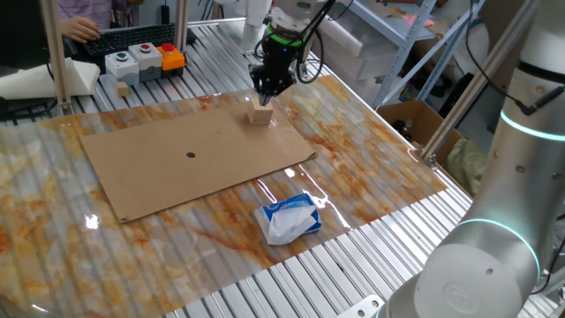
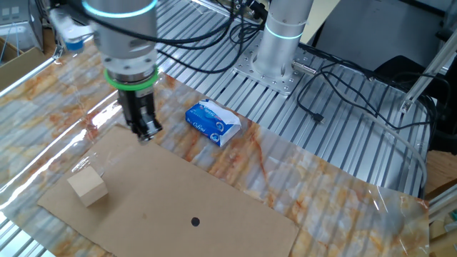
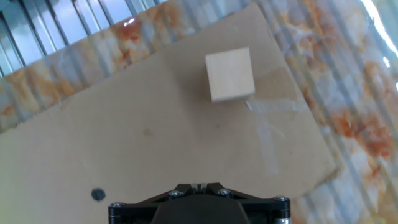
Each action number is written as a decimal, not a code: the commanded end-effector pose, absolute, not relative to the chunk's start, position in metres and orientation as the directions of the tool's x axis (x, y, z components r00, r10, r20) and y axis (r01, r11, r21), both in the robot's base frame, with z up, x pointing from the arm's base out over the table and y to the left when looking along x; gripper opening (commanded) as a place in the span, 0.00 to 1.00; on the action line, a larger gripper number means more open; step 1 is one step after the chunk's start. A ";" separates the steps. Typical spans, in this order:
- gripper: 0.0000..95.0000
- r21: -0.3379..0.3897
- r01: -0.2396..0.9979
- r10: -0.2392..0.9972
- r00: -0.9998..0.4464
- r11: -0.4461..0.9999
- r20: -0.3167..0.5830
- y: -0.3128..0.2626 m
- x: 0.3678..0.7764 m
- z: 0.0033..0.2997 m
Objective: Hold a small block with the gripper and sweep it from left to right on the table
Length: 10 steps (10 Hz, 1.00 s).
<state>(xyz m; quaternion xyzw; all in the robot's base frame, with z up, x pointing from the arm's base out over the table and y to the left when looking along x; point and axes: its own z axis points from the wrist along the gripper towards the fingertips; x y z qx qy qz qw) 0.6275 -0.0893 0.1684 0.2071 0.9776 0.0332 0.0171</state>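
One small block (image 2: 88, 188) lying on cardboard sheet (image 2: 178, 207), apart from and below gripper (image 2: 145, 131), which is hovering empty-handed; finger spread indiscernible.

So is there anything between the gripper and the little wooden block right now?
Nothing visible. The gripper hangs above the cardboard sheet, apart from the small block, with only bare cardboard between them. The blue-and-white packet lies off to the side.

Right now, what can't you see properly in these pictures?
- Hand view: the gripper's fingertips are cut off by the bottom edge.
- One fixed view: the gripper is too small to tell if it is open.
- One fixed view: the gripper hides part of the block.
- The other fixed view: the packet's writing is blurred.
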 end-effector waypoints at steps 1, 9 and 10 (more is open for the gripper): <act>0.00 0.067 0.387 0.389 -0.921 0.920 -0.023 -0.097 0.638 0.170; 0.00 0.037 0.335 0.337 -0.938 0.941 -0.078 -0.122 0.656 0.147; 0.00 0.042 0.325 0.327 -0.942 0.945 -0.072 -0.125 0.654 0.146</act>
